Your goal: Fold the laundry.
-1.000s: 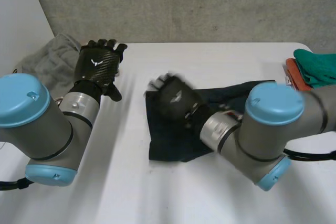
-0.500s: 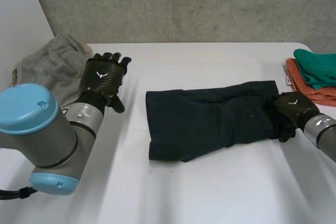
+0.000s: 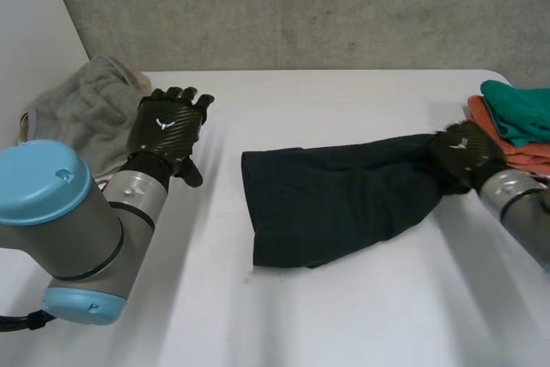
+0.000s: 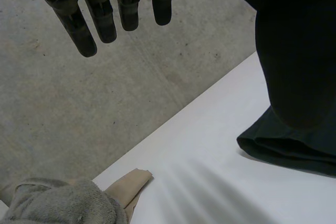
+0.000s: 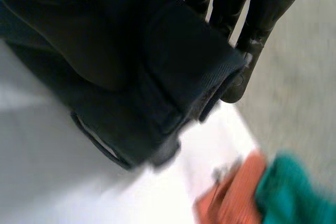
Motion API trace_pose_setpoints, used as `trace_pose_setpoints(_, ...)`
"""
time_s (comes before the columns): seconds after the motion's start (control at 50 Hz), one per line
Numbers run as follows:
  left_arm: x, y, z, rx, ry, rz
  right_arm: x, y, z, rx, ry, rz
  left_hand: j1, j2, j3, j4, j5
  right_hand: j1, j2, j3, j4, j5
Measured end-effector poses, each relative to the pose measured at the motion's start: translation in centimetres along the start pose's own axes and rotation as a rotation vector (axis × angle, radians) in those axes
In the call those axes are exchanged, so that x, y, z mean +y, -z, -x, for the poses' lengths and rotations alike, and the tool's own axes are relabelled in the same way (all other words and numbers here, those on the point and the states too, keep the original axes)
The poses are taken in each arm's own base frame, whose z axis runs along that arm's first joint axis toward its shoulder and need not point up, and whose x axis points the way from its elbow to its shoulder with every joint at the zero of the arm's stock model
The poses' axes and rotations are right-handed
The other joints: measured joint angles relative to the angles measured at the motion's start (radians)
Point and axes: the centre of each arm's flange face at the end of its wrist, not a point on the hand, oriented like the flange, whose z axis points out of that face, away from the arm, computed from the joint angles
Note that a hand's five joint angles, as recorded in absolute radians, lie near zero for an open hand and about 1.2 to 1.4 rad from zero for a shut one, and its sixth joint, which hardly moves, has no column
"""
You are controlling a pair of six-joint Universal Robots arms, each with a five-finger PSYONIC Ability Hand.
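The dark garment [image 3: 335, 204] lies across the middle of the white table [image 3: 344, 324], reaching from centre frame towards the right edge in the head view. Its right end is bunched and lifted a little by the right hand [image 3: 462, 154]. In the right wrist view that hand's fingers [image 5: 262, 19] are nearly straight, with a thick fold of the dark cloth [image 5: 131, 77] held between them and the thumb. Just past the hand, at the right edge of the head view, a green cloth [image 3: 520, 109] sits on top of an orange cloth [image 3: 516, 150].

At the upper left of the head view the left hand [image 3: 168, 126] is beside a rumpled grey cloth [image 3: 77, 118]. Its fingers [image 4: 102, 17] are straight and slightly apart, pointing towards the concrete wall [image 4: 79, 108]. The left arm [image 3: 60, 212] fills the lower left corner.
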Motion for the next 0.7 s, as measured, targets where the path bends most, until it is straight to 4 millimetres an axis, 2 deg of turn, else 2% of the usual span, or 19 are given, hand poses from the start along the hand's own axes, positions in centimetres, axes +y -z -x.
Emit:
trace_pose_setpoints(0.02,0.0,0.0,0.0,-0.001,0.0,-0.001,-2.1,0.3,1.3,-0.029,0.1,-0.062,0.0,0.0,0.0,0.0,0.0,0.006,0.0,0.001,0.0,0.002)
trace_pose_setpoints(0.08,-0.1,0.1,0.1,-0.003,0.0,-0.002,-5.4,1.0,4.0,-0.082,0.269,-0.182,0.0,0.0,0.0,0.0,0.0,0.009,0.0,0.002,0.0,0.002)
trace_pose_setpoints(0.12,-0.2,0.1,0.1,-0.005,0.0,-0.003,-7.3,1.6,6.0,-0.117,0.377,-0.271,0.0,0.0,0.0,0.0,0.0,0.009,0.0,0.002,0.0,0.003)
trace_pose_setpoints(0.16,-0.2,0.1,0.1,-0.006,0.0,-0.003,-8.2,2.0,7.0,-0.133,0.424,-0.314,0.0,0.0,0.0,0.0,0.0,0.009,0.0,0.004,0.0,0.002)
trace_pose_setpoints(0.18,-0.2,0.2,0.2,-0.007,0.001,-0.003,-9.8,2.8,9.3,-0.181,0.518,-0.417,0.0,0.0,0.0,0.0,0.0,0.009,0.0,0.005,0.0,0.003)
trace_pose_setpoints(0.22,-0.2,0.2,0.2,-0.007,0.001,-0.003,-10.5,3.4,10.8,-0.219,0.562,-0.481,0.0,0.0,0.0,0.0,0.0,0.009,0.0,0.005,0.0,0.002)
trace_pose_setpoints(0.24,-0.2,0.3,0.2,-0.007,0.001,-0.002,-11.0,4.0,12.5,-0.267,0.597,-0.546,0.0,0.0,0.0,0.0,0.0,0.009,0.0,0.005,0.0,0.003)
trace_pose_setpoints(0.3,-0.2,0.3,0.1,-0.006,0.001,-0.001,-11.5,4.9,14.7,-0.333,0.623,-0.624,0.0,0.0,0.0,0.0,0.0,-0.024,-0.042,-0.029,-0.033,-0.026)
trace_pose_setpoints(0.32,-0.2,0.4,0.1,-0.006,0.0,0.0,-11.6,5.6,16.2,-0.384,0.629,-0.673,0.0,0.0,0.0,0.0,0.0,-0.254,-0.295,-0.294,-0.3,-0.267)
trace_pose_setpoints(0.34,-0.1,0.4,0.1,-0.005,0.0,0.0,-11.6,5.8,16.7,-0.4,0.629,-0.687,0.0,0.0,0.0,0.0,0.0,-0.254,-0.295,-0.294,-0.3,-0.267)
trace_pose_setpoints(0.36,-0.1,0.4,0.1,-0.005,0.0,0.0,-11.6,6.2,17.4,-0.426,0.626,-0.706,0.0,0.0,0.0,0.0,0.0,-0.426,-0.527,-0.53,-0.537,-0.489)
trace_pose_setpoints(0.42,-0.2,0.4,0.1,-0.005,0.0,-0.001,-11.6,6.5,18.1,-0.459,0.606,-0.716,0.0,0.0,0.0,0.0,0.0,-0.734,-0.877,-0.881,-0.883,-0.828)
trace_pose_setpoints(0.52,-0.4,0.3,0.1,-0.005,0.0,-0.009,-11.6,6.5,18.1,-0.485,0.506,-0.673,0.0,0.0,0.0,0.0,0.0,-0.779,-0.954,-0.967,-0.953,-0.903)
trace_pose_setpoints(0.54,-0.7,0.1,0.2,-0.009,0.001,-0.023,-12.1,6.4,17.3,-0.486,0.388,-0.622,0.0,0.0,0.0,0.0,0.0,-0.779,-0.954,-0.967,-0.953,-0.908)
trace_pose_setpoints(0.6,-1.3,-0.3,0.3,-0.016,0.003,-0.045,-12.9,6.1,15.8,-0.472,0.203,-0.555,0.0,0.0,0.0,0.0,0.0,-0.779,-0.954,-0.967,-0.953,-0.908)
trace_pose_setpoints(0.64,-2.1,-0.7,0.5,-0.025,0.005,-0.071,-13.7,5.7,13.8,-0.442,-0.018,-0.487,0.0,0.0,0.0,0.0,0.0,-0.779,-0.954,-0.967,-0.953,-0.913)
trace_pose_setpoints(0.7,-2.9,-1.1,0.5,-0.027,0.01,-0.098,-14.2,5.3,11.5,-0.4,-0.232,-0.427,0.0,0.0,0.0,0.0,0.0,-0.779,-0.954,-0.967,-0.953,-0.914)
